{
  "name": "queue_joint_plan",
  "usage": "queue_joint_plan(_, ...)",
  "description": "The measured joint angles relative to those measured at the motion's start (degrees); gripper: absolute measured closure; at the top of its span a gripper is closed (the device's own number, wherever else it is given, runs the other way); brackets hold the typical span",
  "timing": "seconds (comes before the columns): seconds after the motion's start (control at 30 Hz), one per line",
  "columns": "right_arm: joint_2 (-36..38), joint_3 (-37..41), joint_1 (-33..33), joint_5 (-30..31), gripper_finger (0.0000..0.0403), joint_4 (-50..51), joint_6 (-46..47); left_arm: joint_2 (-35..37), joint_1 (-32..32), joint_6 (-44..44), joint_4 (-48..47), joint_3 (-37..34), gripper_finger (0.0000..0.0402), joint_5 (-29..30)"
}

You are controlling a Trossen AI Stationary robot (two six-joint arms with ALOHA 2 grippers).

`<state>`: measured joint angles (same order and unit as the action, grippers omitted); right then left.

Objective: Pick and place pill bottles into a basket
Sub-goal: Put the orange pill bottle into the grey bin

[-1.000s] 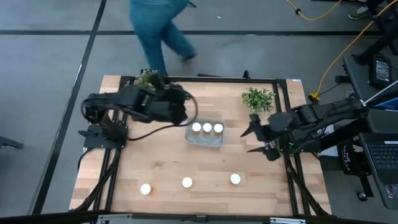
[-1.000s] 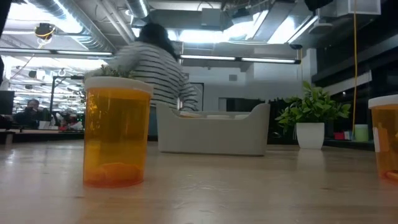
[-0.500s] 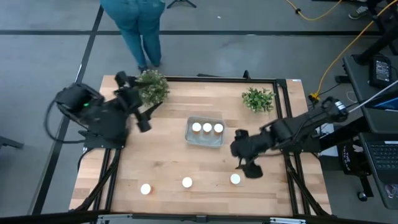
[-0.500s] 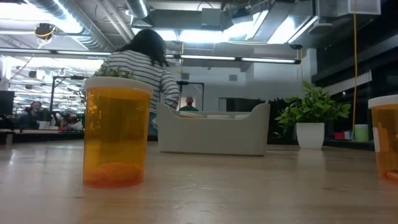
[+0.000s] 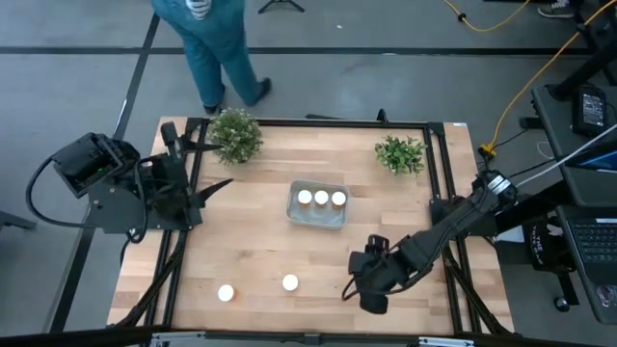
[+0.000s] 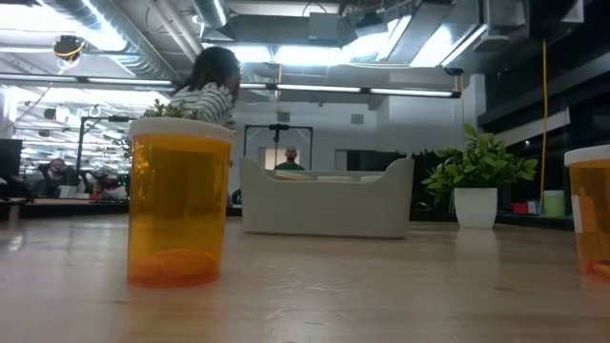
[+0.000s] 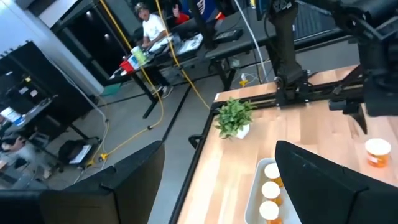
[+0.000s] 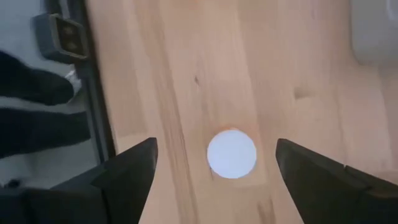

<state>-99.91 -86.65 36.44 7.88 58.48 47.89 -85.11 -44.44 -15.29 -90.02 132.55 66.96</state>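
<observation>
Wooden table (image 5: 260, 251), white-capped amber pill bottle (image 8: 231, 154) beneath right gripper (image 8: 214, 163), jaws spread wide.

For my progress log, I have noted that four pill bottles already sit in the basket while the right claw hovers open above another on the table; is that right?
Not quite: the high view shows three pill bottles in the basket, not four. The rest holds: the right claw is open above another bottle on the table.

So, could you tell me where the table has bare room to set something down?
The widest bare patch lies between the left end effector and the basket. Another runs between the two potted plants, behind the basket. The front edge is crowded: two pill bottles, plus the right end effector above a third.
</observation>
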Motion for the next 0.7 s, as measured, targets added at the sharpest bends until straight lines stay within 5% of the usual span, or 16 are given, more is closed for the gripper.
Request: queue_joint_plan(0.7,-6.99,3.08,-2.22,-3.45,0.0073,3.16,9.49,-0.45,-0.86,-1.05,0.0,-0.02,0.01,-1.01)
